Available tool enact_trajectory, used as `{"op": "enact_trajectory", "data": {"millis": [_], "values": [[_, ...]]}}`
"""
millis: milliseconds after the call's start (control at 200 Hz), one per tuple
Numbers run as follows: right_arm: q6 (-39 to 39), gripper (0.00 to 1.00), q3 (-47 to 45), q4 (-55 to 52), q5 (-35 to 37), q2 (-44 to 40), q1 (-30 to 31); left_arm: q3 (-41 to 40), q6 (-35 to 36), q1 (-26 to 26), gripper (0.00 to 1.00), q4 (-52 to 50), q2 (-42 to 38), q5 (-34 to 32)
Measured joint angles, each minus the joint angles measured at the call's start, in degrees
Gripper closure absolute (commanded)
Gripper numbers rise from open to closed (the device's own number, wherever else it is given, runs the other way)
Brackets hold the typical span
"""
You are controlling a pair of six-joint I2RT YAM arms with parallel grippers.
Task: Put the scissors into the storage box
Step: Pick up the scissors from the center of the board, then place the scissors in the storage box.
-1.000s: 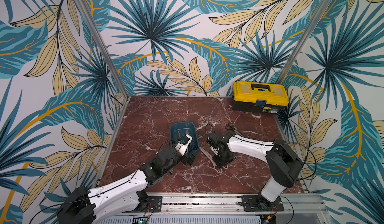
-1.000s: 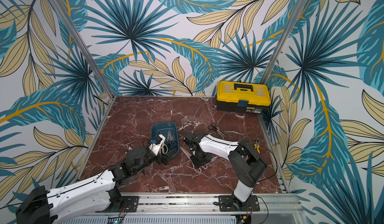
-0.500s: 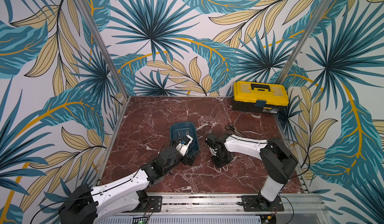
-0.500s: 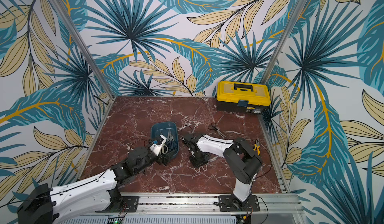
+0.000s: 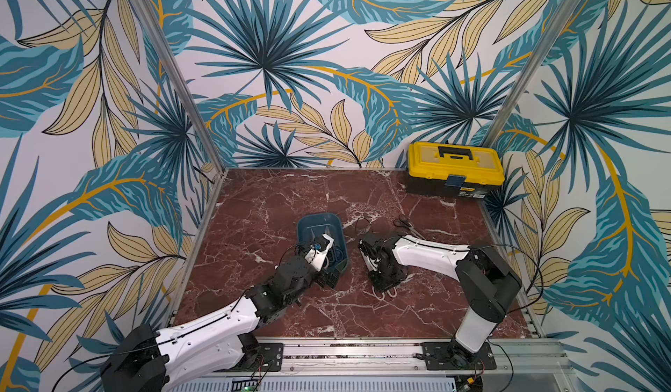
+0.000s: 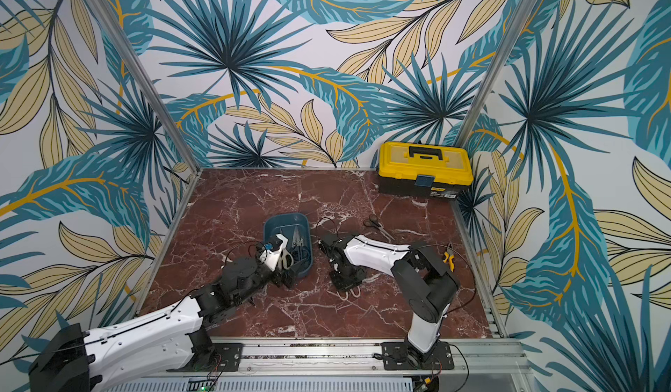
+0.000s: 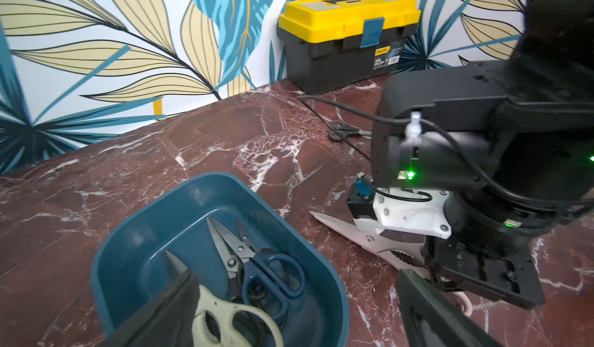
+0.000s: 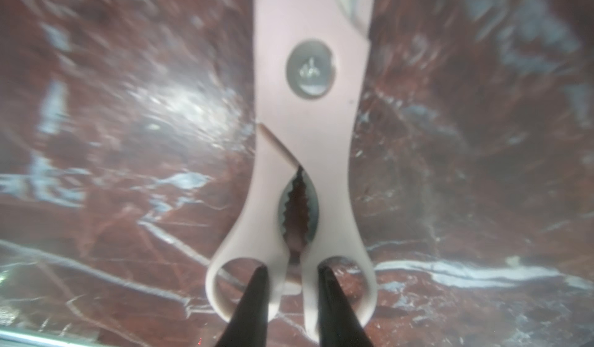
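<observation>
One red-brown marble table (image 5: 276, 197) carries everything. Two white-and-black robot arms reach onto it from the near rail: the left arm (image 5: 218, 328) and the right arm (image 5: 432, 254). One yellow-and-black plastic toolbox (image 5: 455, 168) stands shut in the far right corner. Near the middle sits one dark teal plastic storage box (image 5: 319, 216), rectangular with rounded corners and lidless. The left hand (image 7: 295, 276) hangs at the box's near end, spread wide with nothing between its fingers, one finger over the box and the other outside it above the table. At least three pairs of scissors lie flat inside the box: a cream-white-handled pair (image 7: 225, 323), a blue-handled pair (image 7: 273, 278) and a black-handled pair (image 7: 232, 265) partly beneath it. Two more pairs lie on the table to the right of the box. The large cream-white kitchen scissors (image 8: 305, 104) lie flat near the box's side, and the right hand (image 8: 292, 270) is closed on their handles, one fingertip in each loop pinching the inner bars. The small black-handled scissors (image 5: 403, 221) lie farther back, well apart. One pair of yellow-and-black pliers (image 6: 449, 257) shows beside the right arm's elbow in a top view.
</observation>
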Motion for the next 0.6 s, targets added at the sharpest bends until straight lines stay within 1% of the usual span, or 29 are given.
{"op": "enact_trajectory", "data": {"millis": [170, 381, 471, 601], "values": [[-0.1, 0.81, 7.3, -2.6, 1.0, -3.0, 0.0, 1.4, -3.1, 2.6, 0.0, -2.8, -3.4, -4.0], [-1.0, 0.8, 19.2, -4.8, 0.5, -2.8, 0.1, 0.9, -10.4, 6.5, 0.0, -8.3, -11.4, -14.2], [-1.5, 0.79, 26.4, -5.5, -0.9, 0.8, 0.7, -0.3, -13.4, 7.0, 0.0, -10.9, -15.8, -19.2], [-1.1, 0.79, 36.9, -5.3, -3.8, 10.1, 2.7, -3.2, -16.9, 7.1, 0.0, -15.3, -22.9, -24.7]]}}
